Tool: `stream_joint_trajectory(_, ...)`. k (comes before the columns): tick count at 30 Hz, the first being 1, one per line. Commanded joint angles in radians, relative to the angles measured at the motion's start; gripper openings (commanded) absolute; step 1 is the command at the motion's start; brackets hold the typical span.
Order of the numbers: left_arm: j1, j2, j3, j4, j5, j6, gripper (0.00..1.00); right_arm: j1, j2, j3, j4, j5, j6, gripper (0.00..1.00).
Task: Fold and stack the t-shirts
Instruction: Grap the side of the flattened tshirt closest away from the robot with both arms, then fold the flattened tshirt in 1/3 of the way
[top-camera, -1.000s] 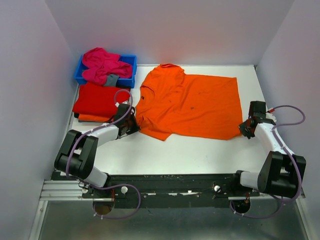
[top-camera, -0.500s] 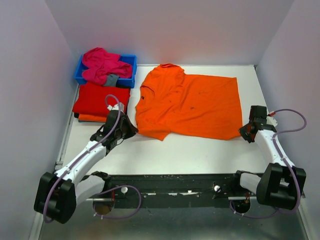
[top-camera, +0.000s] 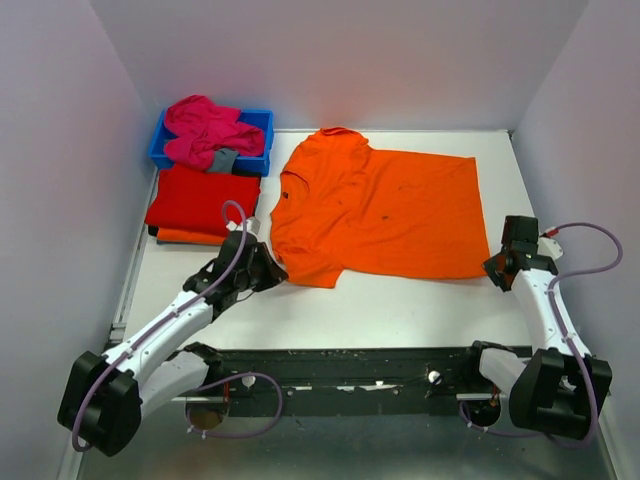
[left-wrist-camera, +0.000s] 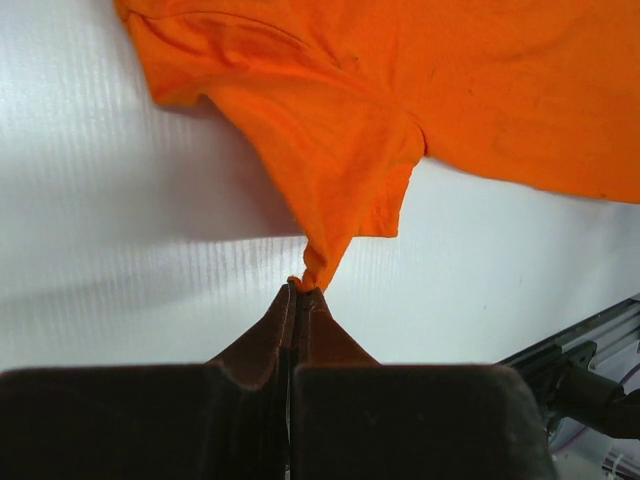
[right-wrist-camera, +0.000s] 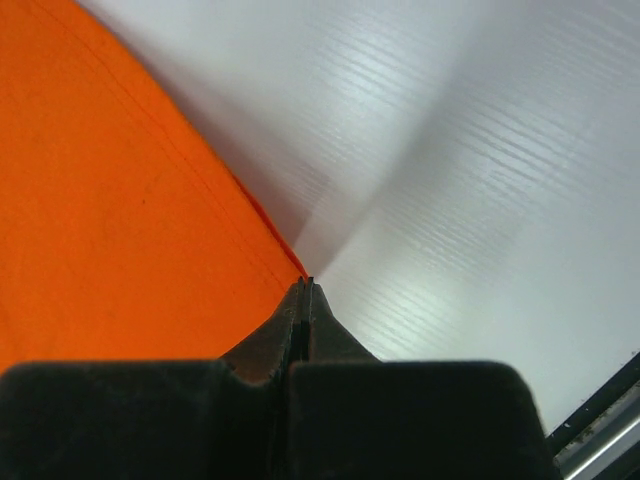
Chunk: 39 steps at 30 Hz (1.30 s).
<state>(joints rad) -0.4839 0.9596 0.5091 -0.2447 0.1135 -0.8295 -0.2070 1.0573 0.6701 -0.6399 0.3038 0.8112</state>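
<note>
**A:** From overhead, how far along is it?

**B:** Partway. A red t-shirt (top-camera: 200, 200) lies folded at the table's (top-camera: 400, 310) left side. It sits on an orange layer (top-camera: 185, 237), probably another folded shirt, though only its edge shows. The orange t-shirt (top-camera: 380, 215) is spread flat mid-table, unfolded. The magenta-pink t-shirt (top-camera: 205, 130) sits crumpled in the blue bin (top-camera: 262, 160), with a grey cloth piece (top-camera: 224, 160). So at least two folds are left.

**A:** And the arms?

**B:** The left gripper (top-camera: 268, 270) is at the near sleeve. The right gripper (top-camera: 497, 262) is at the near hem corner.

**A:** What does the left wrist view show?

**B:** The jaws are pressed together, pinching the sleeve tip (left-wrist-camera: 315, 265), which is drawn into a twisted point. The shirt's far side runs out of frame.

**A:** And the right wrist?

**B:** The jaws are closed there too. The hem corner (right-wrist-camera: 270, 265) runs right up to them, so they seem to nip it. The bite itself is hidden between the fingers (right-wrist-camera: 265, 350).
</note>
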Motion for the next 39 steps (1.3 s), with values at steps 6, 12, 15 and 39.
stream_joint_trajectory(6,-0.036,0.088,0.052,0.09,0.009,-0.022,0.0,-0.052,0.042,0.04,-0.07,0.078,0.022,0.01)
stream_joint_trajectory(12,-0.035,0.143,0.123,0.107,0.011,-0.003,0.0,-0.051,0.075,0.04,-0.041,0.057,0.026,0.01)
stream_joint_trajectory(15,-0.033,0.231,0.241,0.104,-0.02,0.023,0.0,-0.051,0.122,0.083,-0.021,0.034,0.022,0.01)
stream_joint_trajectory(39,0.111,0.66,0.669,0.157,0.012,0.047,0.0,-0.051,0.543,0.486,-0.06,-0.095,0.086,0.01)
